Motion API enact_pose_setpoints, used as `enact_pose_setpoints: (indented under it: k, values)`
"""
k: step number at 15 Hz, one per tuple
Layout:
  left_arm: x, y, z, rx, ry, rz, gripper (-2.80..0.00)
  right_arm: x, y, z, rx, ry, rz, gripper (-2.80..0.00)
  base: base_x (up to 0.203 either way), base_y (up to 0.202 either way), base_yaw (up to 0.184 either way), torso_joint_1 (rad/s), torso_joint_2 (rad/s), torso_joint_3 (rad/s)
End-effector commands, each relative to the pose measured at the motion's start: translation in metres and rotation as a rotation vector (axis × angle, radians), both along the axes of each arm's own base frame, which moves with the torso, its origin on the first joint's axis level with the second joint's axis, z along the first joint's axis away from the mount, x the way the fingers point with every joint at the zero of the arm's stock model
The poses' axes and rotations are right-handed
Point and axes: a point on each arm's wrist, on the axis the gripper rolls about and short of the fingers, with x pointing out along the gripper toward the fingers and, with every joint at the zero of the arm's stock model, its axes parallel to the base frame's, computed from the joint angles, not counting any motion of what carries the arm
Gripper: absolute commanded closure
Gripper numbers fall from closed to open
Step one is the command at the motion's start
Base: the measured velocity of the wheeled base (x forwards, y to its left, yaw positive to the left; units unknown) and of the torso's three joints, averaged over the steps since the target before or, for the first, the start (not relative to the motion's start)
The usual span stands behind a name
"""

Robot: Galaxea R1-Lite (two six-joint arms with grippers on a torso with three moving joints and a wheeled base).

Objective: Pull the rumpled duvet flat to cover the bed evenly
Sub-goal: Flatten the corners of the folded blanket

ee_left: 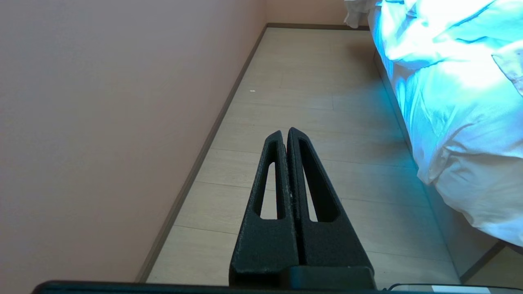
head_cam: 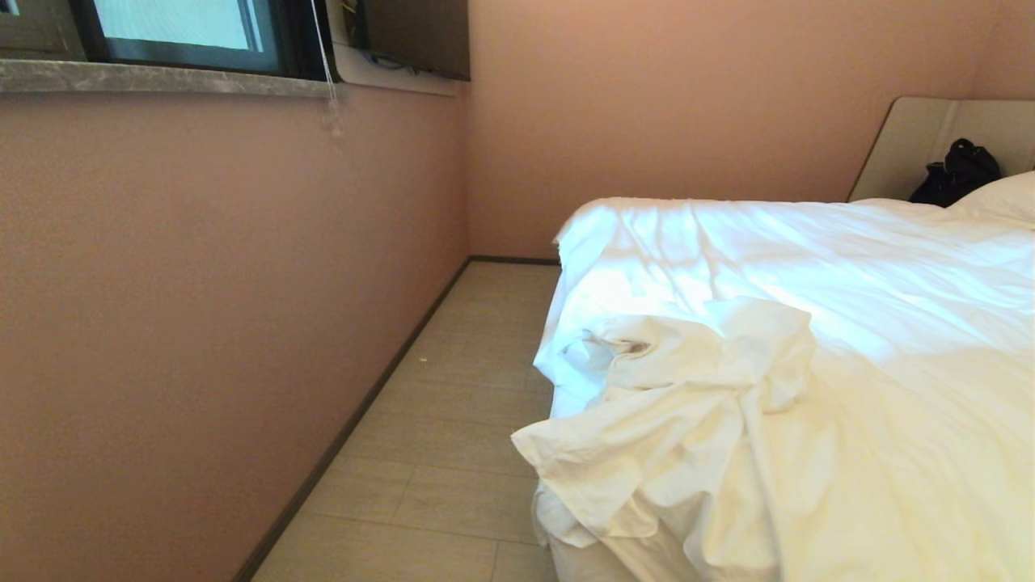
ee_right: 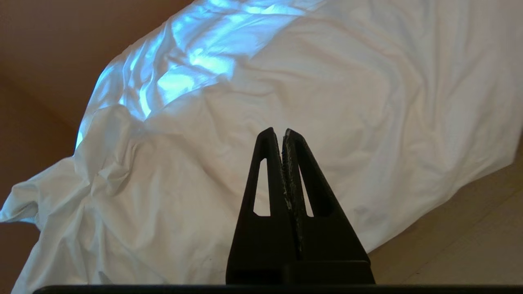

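Right pincer (ee_right: 282, 131) clenched on nothing, poised above the duvet (head_cam: 728, 388); left pincer (ee_left: 284, 131) clenched over the floor. Mostly spread over the bed (head_cam: 582, 562), near corner bunched, not yet pulled flat.

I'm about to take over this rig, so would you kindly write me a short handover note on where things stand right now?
Left gripper: shut, empty, over the floor beside the bed.
Right gripper: shut, empty, pointing at the duvet, holding none of it.
Duvet: lies on the bed, mostly spread but creased; its near corner is bunched in a heap at the bed's edge. A pillow and a black bag sit at the headboard end.
Done: nothing gripped at present.
Left: grip the bunched corner, pull it out flat and even.
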Motion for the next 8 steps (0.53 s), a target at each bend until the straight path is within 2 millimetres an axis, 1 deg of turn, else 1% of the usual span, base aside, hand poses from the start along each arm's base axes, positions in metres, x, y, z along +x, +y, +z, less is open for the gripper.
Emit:
enact_pose_setpoints:
  k: [1, 2, 4, 6, 7, 8]
  values:
    - [0.0, 0.0, 0.0003, 0.0, 0.0, 0.001, 0.0, 0.0092, 0.0011, -0.0132, 0.002, 0.067, 0.076, 0.0, 0.0, 0.0, 0.0, 0.0, 0.0, 0.0]
    - [0.0001, 0.0, 0.0, 0.0, 0.001, -0.001, 0.0, 0.01, 0.0004, -0.0163, -0.008, 0.087, 0.05, 0.0, 0.0, 0.0, 0.0, 0.0, 0.0, 0.0]
    - [0.0, 0.0, 0.0003, 0.0, 0.0, -0.001, 0.0, 0.0094, 0.0008, -0.0141, -0.035, 0.076, 0.073, 0.0, 0.0, 0.0, 0.0, 0.0, 0.0, 0.0]
    - [-0.0001, 0.0, 0.0003, 0.0, -0.001, 0.0, 0.0, 0.0077, -0.0022, -0.0109, -0.052, 0.015, 0.214, 0.0, 0.0, 0.0, 0.0, 0.0, 0.0, 0.0]
    - [0.0001, 0.0, 0.0001, 0.0, 0.001, -0.001, 0.0, 0.0072, -0.002, -0.0138, -0.056, -0.008, 0.281, 0.0, 0.0, 0.0, 0.0, 0.0, 0.0, 0.0]
    - [0.0, 0.0, 0.0003, 0.0, 0.0, -0.001, 0.0, 0.0049, -0.0019, -0.0183, -0.068, -0.027, 0.295, 0.0, 0.0, 0.0, 0.0, 0.0, 0.0, 0.0]
